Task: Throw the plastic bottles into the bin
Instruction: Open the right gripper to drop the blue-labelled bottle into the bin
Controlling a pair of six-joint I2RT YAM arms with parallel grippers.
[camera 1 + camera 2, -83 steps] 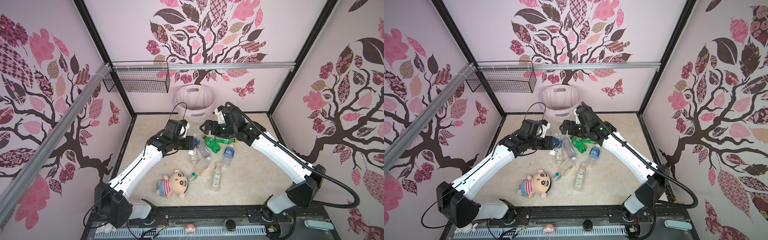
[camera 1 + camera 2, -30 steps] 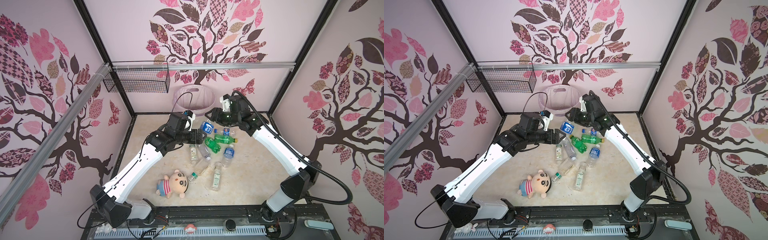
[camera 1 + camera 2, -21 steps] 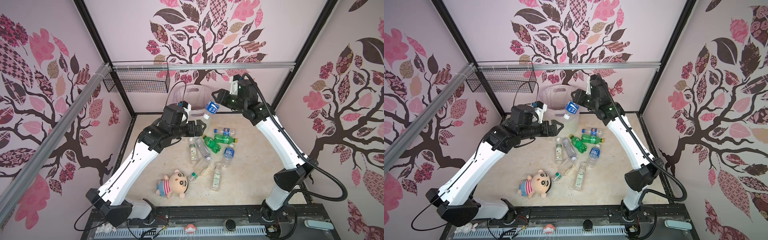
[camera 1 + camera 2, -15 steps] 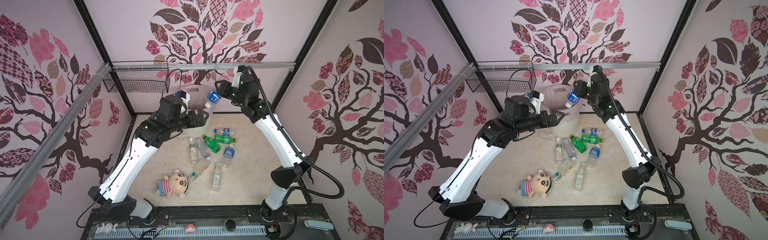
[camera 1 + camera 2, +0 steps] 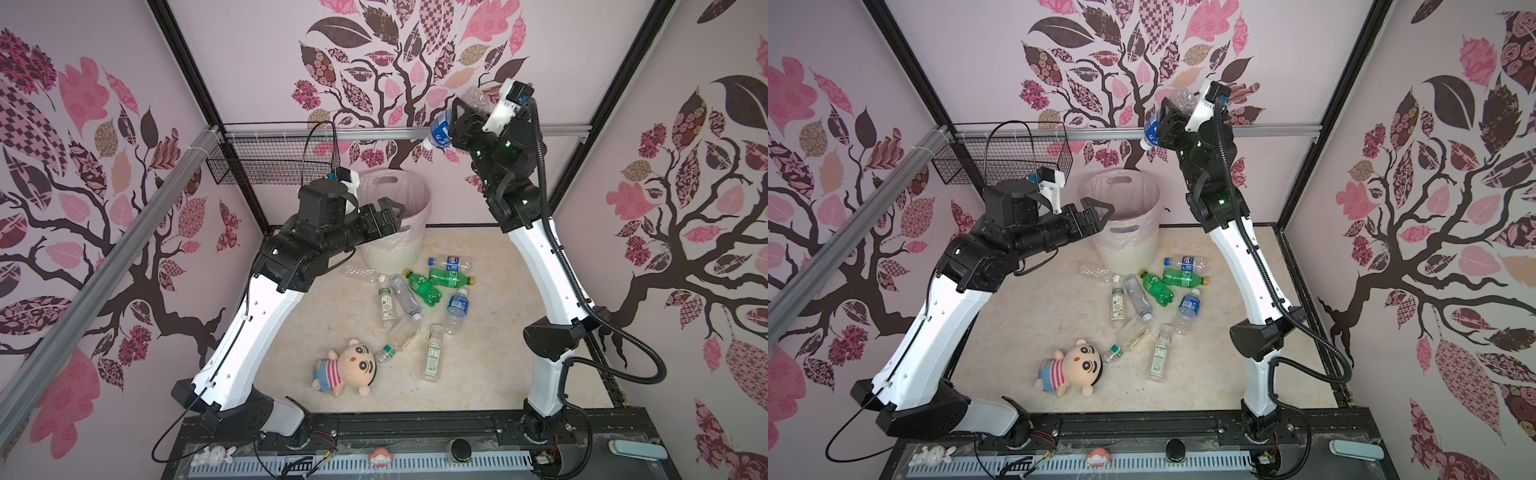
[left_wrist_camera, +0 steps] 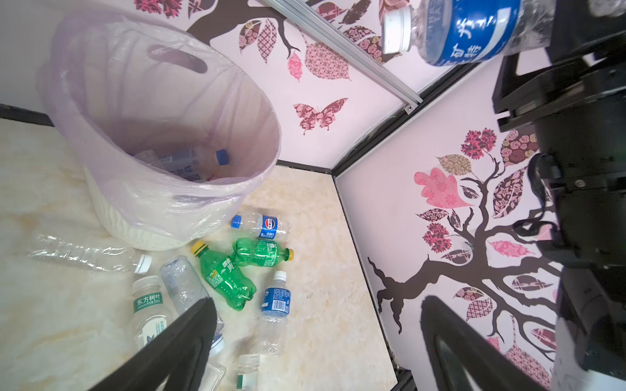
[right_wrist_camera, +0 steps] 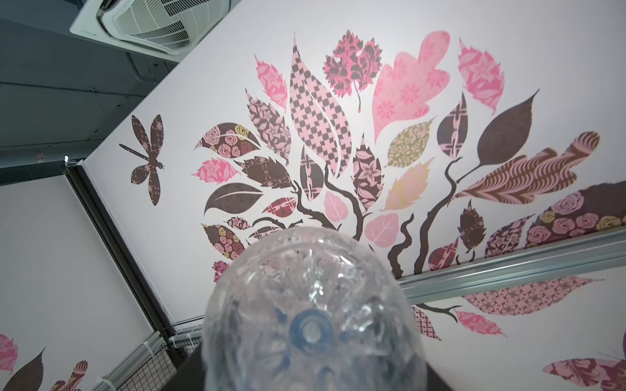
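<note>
The bin (image 5: 415,195) (image 5: 1144,187) stands at the back wall with a pink bag liner and a few bottles (image 6: 189,164) inside. My left gripper (image 5: 395,212) (image 5: 1100,212) (image 6: 316,304) hovers open and empty at the bin's (image 6: 261,135) near-left rim. My right gripper (image 5: 459,124) (image 5: 1167,120) (image 7: 310,375) is raised high to the right of the bin. It is shut on a clear blue-labelled bottle (image 5: 442,131) (image 5: 1152,129) (image 6: 467,30) (image 7: 308,321), cap tilted down. Several plastic bottles lie on the floor in front of the bin, two of them green (image 5: 419,286) (image 5: 451,276).
A plush doll (image 5: 349,370) in a striped shirt lies near the front of the floor. A black wire basket (image 5: 270,166) hangs on the back wall left of the bin. An aluminium rail (image 5: 374,133) runs along the back wall just under the raised bottle.
My right arm has taken the blue-labelled bottle from my left gripper and lifted it high beside the bin. My left gripper has risen to the bin's rim and its jaws have widened.
</note>
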